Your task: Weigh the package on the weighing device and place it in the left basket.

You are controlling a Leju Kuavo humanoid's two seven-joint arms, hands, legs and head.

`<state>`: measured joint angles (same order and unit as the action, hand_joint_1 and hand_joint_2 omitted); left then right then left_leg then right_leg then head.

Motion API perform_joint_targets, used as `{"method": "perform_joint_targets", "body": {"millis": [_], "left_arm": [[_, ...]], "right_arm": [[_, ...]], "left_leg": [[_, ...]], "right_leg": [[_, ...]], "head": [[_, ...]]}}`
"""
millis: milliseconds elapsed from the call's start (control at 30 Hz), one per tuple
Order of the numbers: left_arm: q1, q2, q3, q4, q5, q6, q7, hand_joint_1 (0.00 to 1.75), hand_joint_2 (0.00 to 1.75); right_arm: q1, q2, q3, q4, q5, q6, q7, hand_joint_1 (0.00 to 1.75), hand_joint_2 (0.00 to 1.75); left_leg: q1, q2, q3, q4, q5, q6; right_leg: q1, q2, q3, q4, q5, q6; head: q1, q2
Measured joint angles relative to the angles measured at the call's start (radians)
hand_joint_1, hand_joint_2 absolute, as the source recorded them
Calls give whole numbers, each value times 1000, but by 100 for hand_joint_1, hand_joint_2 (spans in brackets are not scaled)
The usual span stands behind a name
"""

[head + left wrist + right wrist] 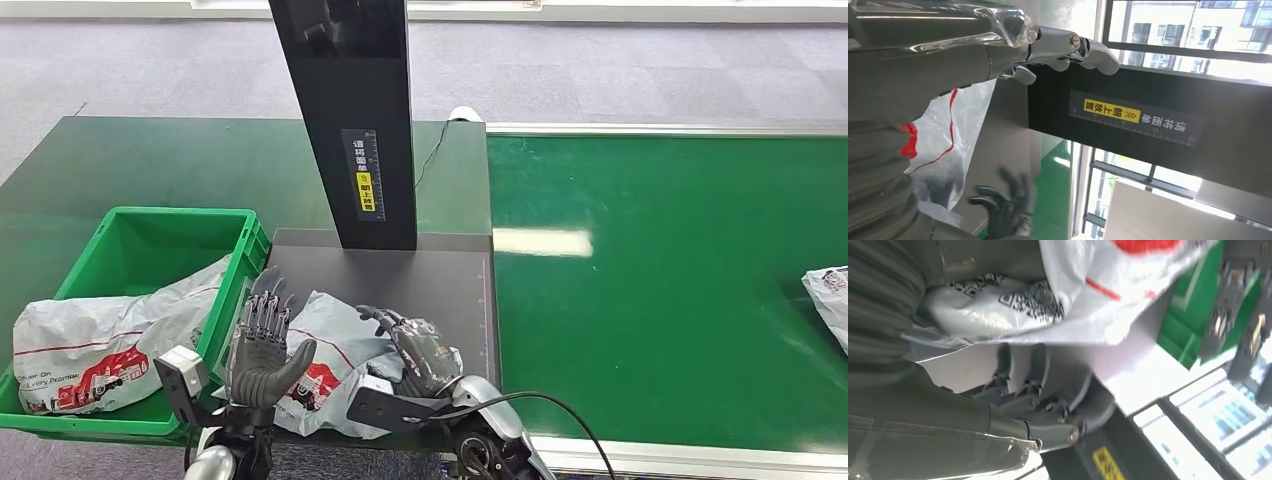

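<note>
Three packages: one (330, 365) on the scale (440, 290) between the hands, one (100, 345) in the basket (140, 225), and one (830, 300) at the far right edge of the belt (660, 280). One green basket. One scale, with one black post (355, 110) bearing one yellow label (366, 192). One green belt. One dark green tabletop (150, 160). Two hands: the left hand (262, 345) and the right hand (415, 350).
</note>
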<state>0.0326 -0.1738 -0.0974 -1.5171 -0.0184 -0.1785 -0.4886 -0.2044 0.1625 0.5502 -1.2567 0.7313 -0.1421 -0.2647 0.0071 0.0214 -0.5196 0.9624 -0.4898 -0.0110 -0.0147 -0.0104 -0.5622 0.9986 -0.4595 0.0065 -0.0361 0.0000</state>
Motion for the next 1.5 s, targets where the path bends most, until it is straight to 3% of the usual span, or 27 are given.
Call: {"method": "perform_joint_targets", "body": {"millis": [133, 267, 433, 600, 933, 1400, 1433, 1500], "left_arm": [[4, 11, -24, -11, -165, 15, -19, 0, 175], [11, 39, -105, -15, -421, 23, 7, 0, 175], [10, 68, -204, 1, -598, 58, 59, 0, 175], [-17, 98, -281, 77, -751, -26, 163, 0, 175], [-105, 114, -392, 241, -810, -101, 255, 0, 175], [-129, 109, -400, 275, -799, -101, 270, 0, 175], [-130, 108, -400, 275, -799, -101, 270, 7, 175], [-130, 108, -400, 277, -799, -101, 270, 85, 175]], "right_arm": [[37, 3, -46, -60, -67, -85, -57, 0, 175], [70, 8, -100, -114, -184, -154, -108, 0, 175], [101, 8, -130, -154, -229, -168, -143, 0, 175], [109, 8, -137, -165, -244, -168, -156, 0, 175], [99, 25, -140, -165, -265, -169, -135, 0, 175], [100, 28, -141, -165, -264, -170, -130, 0, 175], [100, 28, -141, -165, -264, -170, -130, 0, 175], [100, 28, -141, -165, -264, -171, -130, 0, 175]], "left_leg": [[0, -1, -3, 0, 0, 0], [0, -1, -6, 0, 0, 0], [0, 0, -7, 0, -1, 0], [0, -1, -7, 0, -1, 0], [-1, -7, -4, 0, -2, 1], [-1, -9, 6, 0, -2, 2], [-1, -9, 7, 0, -2, 2], [-1, -9, 7, 0, -2, 2]], "right_leg": [[0, 0, -3, 0, 0, 0], [0, 0, -6, 0, 0, 0], [0, 0, -7, 0, 0, 0], [0, 0, -7, 0, -1, 0], [-1, -7, 2, 0, -3, 3], [-1, -9, 13, -1, -4, 3], [-1, -9, 13, -1, -4, 3], [-1, -9, 13, -1, -4, 3]], "head": [[0, 0], [0, 0], [0, 0], [0, 0], [0, 0], [0, 0], [0, 0], [0, 0]]}}
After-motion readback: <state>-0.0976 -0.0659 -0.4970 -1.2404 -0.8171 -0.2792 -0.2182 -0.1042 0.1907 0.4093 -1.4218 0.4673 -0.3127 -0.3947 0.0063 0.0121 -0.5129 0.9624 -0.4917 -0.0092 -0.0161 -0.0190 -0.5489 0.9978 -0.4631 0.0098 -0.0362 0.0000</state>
